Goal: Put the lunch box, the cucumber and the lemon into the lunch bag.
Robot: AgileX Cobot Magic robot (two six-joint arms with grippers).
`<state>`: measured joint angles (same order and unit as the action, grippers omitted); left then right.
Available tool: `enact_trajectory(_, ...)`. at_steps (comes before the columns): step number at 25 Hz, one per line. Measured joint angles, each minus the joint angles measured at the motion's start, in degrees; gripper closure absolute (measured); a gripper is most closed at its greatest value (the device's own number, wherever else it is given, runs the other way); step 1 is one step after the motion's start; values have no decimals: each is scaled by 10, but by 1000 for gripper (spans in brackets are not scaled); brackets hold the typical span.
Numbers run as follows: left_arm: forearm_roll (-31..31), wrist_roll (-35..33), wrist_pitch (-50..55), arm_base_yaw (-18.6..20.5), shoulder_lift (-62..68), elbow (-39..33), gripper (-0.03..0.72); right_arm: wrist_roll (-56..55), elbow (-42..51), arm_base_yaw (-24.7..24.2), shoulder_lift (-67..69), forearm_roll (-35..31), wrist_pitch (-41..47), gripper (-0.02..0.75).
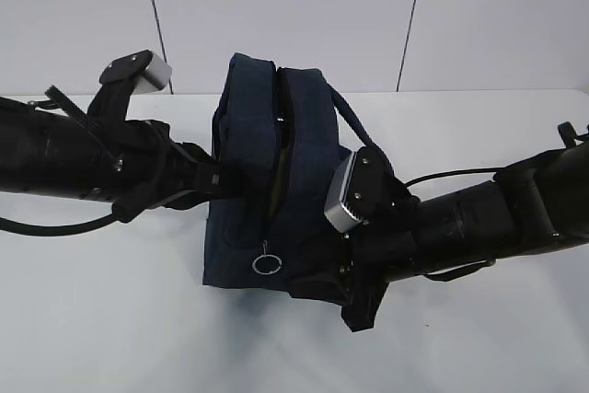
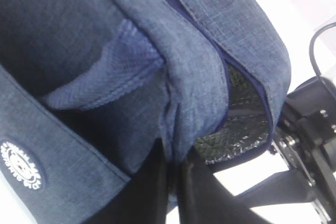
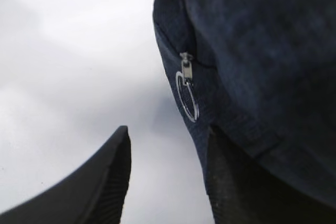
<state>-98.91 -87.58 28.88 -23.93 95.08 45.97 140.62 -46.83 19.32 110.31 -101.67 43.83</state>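
Currently the lunch bag (image 1: 276, 181) stands at the middle of the white table (image 1: 110, 319), zipper part open along its top, with the silver ring pull (image 1: 265, 264) hanging on the near face. The left gripper (image 2: 172, 163) is pressed together on a fold of the bag's fabric beside the opening. The right gripper (image 3: 165, 174) is spread; one finger lies against the near face just below the ring pull, the other stands apart in clear air, holding nothing.

Risk, as a judgement: the opening is narrow. If the left pinch slips, the fabric may fall back and close the mouth. If the right arm pushes the near face, the soft bag may tip or slide to the left.

Lunch box, cucumber and lemon do not show in any view; whether they are inside the bag cannot be told. Silver lining (image 2: 239, 129) shows inside the opening. Strap handles (image 1: 348, 117) lie near the mouth on the right and could snag a finger. Both arms crowd the bag, leaving little room for entry.
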Motion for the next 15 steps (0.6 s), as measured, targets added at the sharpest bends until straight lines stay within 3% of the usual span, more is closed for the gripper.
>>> enact_trajectory(7,0,0,-1,-1,0,0,692,8,-2,21,0,0,7,374)
enact_trajectory(15,0,0,-1,-1,0,0,692,41,-14,41,1,0,-49,374)
